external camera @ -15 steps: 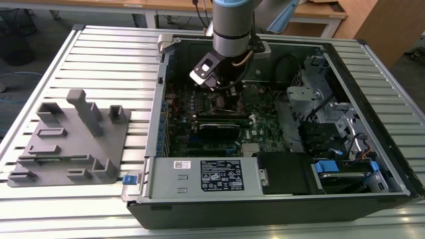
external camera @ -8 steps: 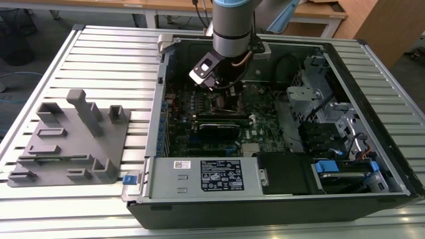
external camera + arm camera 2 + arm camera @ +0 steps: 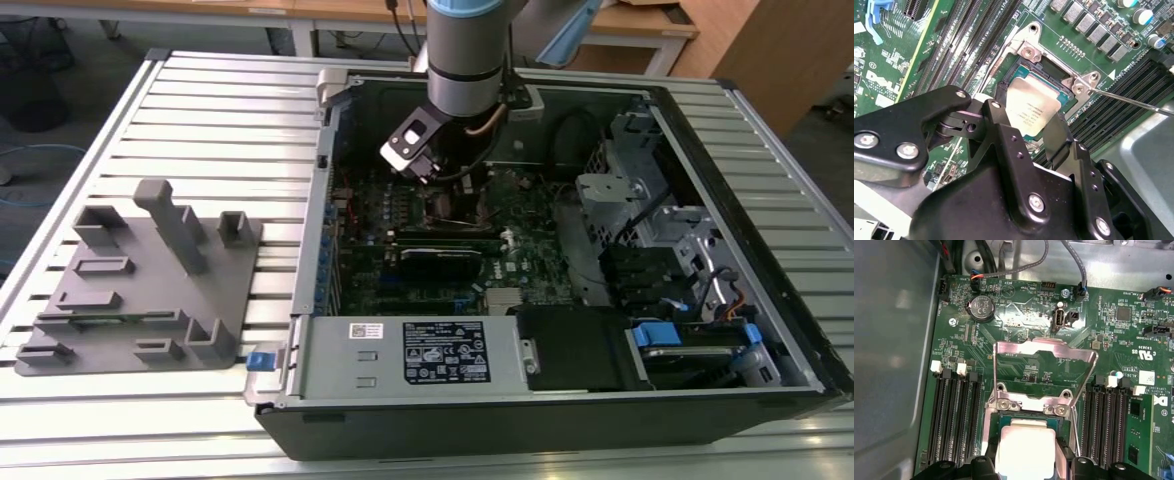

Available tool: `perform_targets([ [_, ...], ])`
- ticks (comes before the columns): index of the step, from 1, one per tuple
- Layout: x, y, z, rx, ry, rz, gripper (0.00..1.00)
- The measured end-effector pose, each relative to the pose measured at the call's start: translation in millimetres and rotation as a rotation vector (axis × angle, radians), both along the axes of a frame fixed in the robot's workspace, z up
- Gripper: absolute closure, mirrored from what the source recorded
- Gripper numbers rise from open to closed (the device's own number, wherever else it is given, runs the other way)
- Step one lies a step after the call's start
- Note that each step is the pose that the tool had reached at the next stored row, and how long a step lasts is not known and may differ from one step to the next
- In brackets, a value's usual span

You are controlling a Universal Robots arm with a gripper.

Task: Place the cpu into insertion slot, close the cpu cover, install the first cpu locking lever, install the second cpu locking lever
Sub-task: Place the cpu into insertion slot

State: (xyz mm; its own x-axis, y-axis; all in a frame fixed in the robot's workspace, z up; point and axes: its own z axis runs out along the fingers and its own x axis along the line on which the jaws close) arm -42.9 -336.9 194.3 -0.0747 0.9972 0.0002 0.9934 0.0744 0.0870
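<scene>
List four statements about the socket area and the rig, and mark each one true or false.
1. The cpu cover is shut over the insertion slot. False: it stands open, hinged up from the slot's edge.
2. The hand grips the cpu at the insertion slot. True.
3. The arm hangs outside the case. False: it reaches down into the open case.
4. A grey fixture lies on the table, at the exterior view's left of the case. True.

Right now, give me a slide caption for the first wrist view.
Gripper holds the cpu at the insertion slot; cpu cover stands open.
</scene>
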Motion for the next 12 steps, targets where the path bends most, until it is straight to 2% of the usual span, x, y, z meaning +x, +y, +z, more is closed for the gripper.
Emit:
perform_targets([
  [5, 0.1, 0.1, 0.7, 0.001, -0.0006, 0.0, 0.47],
  [12, 0.0, 0.1, 6.9, 0.0004, -0.0002, 0.0, 0.47],
])
